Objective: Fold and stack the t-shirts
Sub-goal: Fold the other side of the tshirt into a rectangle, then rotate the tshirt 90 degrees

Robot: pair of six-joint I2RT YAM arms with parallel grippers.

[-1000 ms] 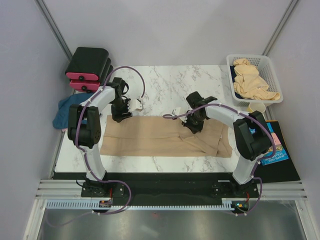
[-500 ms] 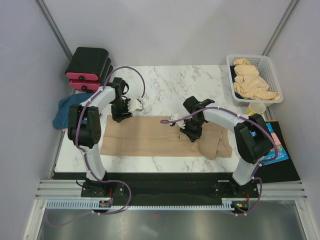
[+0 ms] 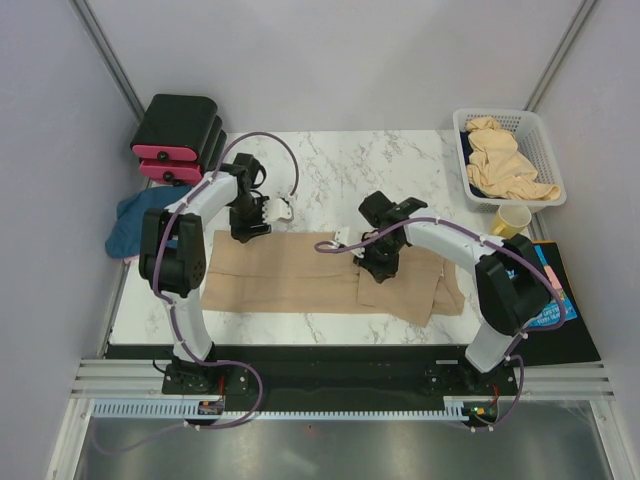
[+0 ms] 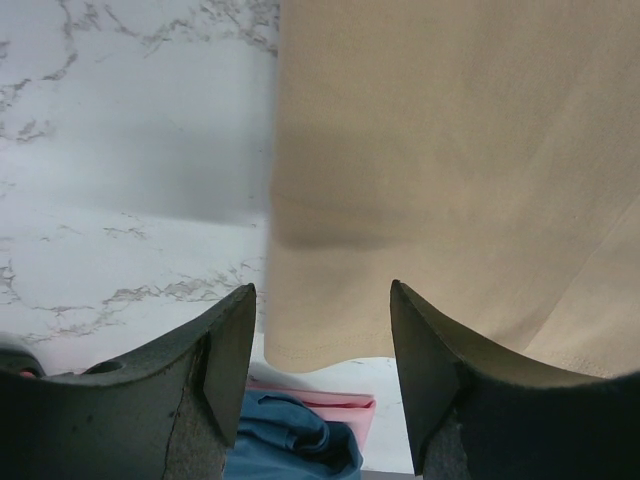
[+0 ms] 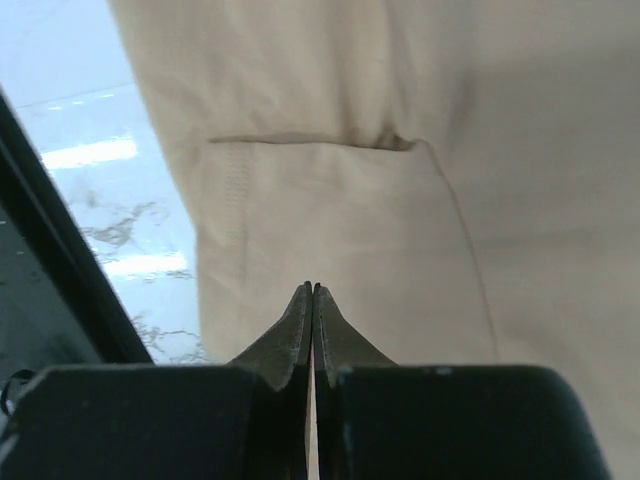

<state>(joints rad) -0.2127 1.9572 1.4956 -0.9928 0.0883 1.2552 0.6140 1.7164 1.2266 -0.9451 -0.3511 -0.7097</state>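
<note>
Top external view is showing a tan t-shirt (image 3: 300, 272) lying spread across the near half of the marble table (image 3: 350, 170), its right part doubled over into a rumpled flap. The left arm (image 3: 205, 200) is reaching over the shirt's far left edge with its jaws released, and in the left wrist view the two fingers (image 4: 215, 370) are standing apart above that edge, with shirt (image 4: 450, 150) on one side and bare table (image 4: 120, 150) on the other. A blue cloth (image 4: 290, 445) and a pink cloth (image 4: 330, 405) are showing between the fingers at the bottom of that view; from above, the blue cloth (image 3: 130, 225) is lying beside the table's left edge. The right arm (image 3: 450, 240) is bending over the middle of the shirt, and its wrist view is showing the jaws clenched tight, tips just over the tan fabric (image 5: 400, 220) near a stitched hem; no cloth is visible between them. More tan shirts (image 3: 505, 160) are sitting heaped in the white basket (image 3: 545, 125) at the far right corner, with a yellow cup (image 3: 513, 217) just in front of it. Black and pink boxes (image 3: 175, 140) are sitting at the far left corner.
</note>
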